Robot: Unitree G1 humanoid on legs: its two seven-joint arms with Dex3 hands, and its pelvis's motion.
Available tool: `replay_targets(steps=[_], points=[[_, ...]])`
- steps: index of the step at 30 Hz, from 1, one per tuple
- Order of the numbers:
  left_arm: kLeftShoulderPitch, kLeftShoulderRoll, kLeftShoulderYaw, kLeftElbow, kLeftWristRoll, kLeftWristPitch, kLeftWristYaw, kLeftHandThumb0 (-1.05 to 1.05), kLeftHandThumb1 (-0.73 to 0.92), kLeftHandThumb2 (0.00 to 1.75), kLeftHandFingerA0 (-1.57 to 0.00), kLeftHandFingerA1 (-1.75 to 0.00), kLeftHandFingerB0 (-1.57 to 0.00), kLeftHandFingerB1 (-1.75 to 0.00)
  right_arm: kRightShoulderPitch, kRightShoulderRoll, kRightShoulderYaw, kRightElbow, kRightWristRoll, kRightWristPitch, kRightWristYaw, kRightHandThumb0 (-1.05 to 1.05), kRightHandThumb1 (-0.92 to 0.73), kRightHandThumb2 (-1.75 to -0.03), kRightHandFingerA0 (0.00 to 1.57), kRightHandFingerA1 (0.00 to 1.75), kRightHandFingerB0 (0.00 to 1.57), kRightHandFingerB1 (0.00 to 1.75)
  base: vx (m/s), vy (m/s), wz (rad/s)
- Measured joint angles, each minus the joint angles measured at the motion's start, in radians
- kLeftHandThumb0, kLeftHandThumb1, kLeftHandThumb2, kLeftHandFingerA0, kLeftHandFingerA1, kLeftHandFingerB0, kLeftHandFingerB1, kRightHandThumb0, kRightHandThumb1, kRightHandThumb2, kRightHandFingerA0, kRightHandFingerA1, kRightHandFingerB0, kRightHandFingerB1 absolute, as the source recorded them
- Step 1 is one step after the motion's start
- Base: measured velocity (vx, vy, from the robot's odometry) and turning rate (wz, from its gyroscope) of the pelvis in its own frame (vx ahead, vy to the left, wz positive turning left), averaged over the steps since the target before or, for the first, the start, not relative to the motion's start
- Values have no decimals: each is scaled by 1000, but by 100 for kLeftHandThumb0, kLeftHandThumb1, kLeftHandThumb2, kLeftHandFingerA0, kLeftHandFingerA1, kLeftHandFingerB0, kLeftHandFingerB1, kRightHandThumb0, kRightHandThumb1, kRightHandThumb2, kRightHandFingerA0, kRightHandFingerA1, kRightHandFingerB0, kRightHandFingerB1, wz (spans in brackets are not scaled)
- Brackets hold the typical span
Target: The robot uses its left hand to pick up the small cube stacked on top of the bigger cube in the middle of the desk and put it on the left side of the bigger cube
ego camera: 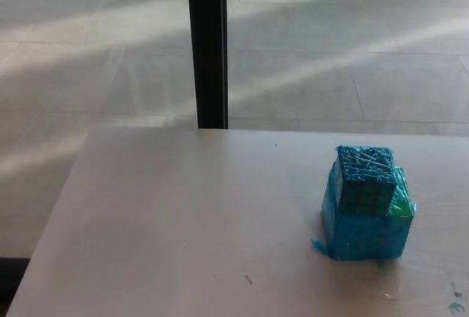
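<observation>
Here, the small cube (364,179) sits atop the big cube (366,229) on the surface (183,222); neither of my hands shows, so their fingers' state is unknown and the pick-up remains undone.

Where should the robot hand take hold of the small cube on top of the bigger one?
Probably by the small cube's two upright side faces, coming down from above on the left. It sits on the bigger cube, so its top and sides are exposed and its underside is not.
</observation>
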Motion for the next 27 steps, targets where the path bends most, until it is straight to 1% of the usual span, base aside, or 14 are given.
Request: replay_targets(steps=[3, 5, 7, 8, 10, 11, 13, 15, 18, 19, 20, 24, 26, 27], points=[[-55, 20, 11, -20, -6, 19, 18, -76, 71, 62, -36, -38, -18, -28, -7, 0, -1, 23, 1, -15, 15, -79, -38, -96, 64, 91, 50, 74, 0, 0, 0], [-106, 55, -29, -57, 12, 21, 37, -37, 38, 98, -1, -49, 0, -47, -10, 0, -5, 34, 3, -25, 26, -81, -52, -67, 61, 97, 53, 77, 0, 0, 0], [-157, 88, -67, -93, 27, 17, 46, -77, 66, 61, -17, -31, -20, -28, -13, 0, -6, 36, 5, -34, 33, -83, -51, -67, 61, 97, 53, 77, 0, 0, 0], [-193, 99, -85, -114, 34, 21, 48, -80, 54, 90, -25, -47, -13, -39, -11, -1, -6, 36, 5, -36, 35, -81, -38, -97, 64, 90, 50, 73, 0, 0, 0], [-263, 111, -114, -139, 41, 27, 48, -80, 54, 90, -23, -47, -12, -39, -11, -1, -6, 36, 5, -39, 38, -84, -39, -97, 66, 92, 50, 74, 0, 0, 0], [-308, 117, -135, -152, 46, 29, 48, -82, 54, 91, -24, -47, -10, -39, -12, -1, -6, 36, 6, -40, 39, -77, -52, -65, 61, 96, 55, 75, 0, 0, 0], [-389, 121, -169, -166, 54, 35, 47, -70, 65, 62, -49, -44, -15, -29, -12, -1, -6, 36, 6, -42, 42, -78, -39, -98, 67, 92, 50, 73, 0, 0, 0], [-469, 123, -205, -169, 60, 39, 43, -81, 54, 92, -26, -52, -11, -41, -14, -1, -4, 36, 5, -44, 43, -76, -52, -66, 61, 95, 55, 74, 0, 0, 0], [-569, 124, -249, -174, 70, 43, 35, -87, 70, 62, -25, -68, -19, -37, -14, -1, -4, 36, 5, -45, 44, -78, -53, -65, 62, 95, 54, 75, 0, 0, 0], [-618, 124, -276, -190, 77, 47, 30, -89, 55, 97, -26, -67, -8, -45, -14, -1, -4, 36, 5, -45, 44, -78, -53, -65, 61, 95, 53, 75, 0, 0, 0], [-656, 123, -297, -204, 82, 51, 26, -87, 65, 61, -27, -59, -20, -36, -13, -1, -4, 36, 5, -46, 44, -77, -39, -97, 65, 90, 50, 73, 0, 0, 0], [-814, 107, -369, -222, 98, 56, 17, -93, 66, 60, -59, -74, -27, -34, -13, 0, -3, 36, 5, -48, 44, -77, -40, -97, 65, 89, 49, 72, 0, 0, 0], [-885, 94, -407, -222, 109, 58, 13, -98, 55, 96, -52, -72, -20, -46, -13, 0, -3, 36, 5, -48, 45, -76, -40, -97, 64, 87, 49, 71, 0, 0, 0], [-917, 85, -422, -223, 114, 59, 12, -93, 54, 96, -53, -70, -16, -44, -13, 0, -2, 36, 5, -48, 45, -77, -54, -64, 57, 91, 52, 73, 0, 0, 0]])
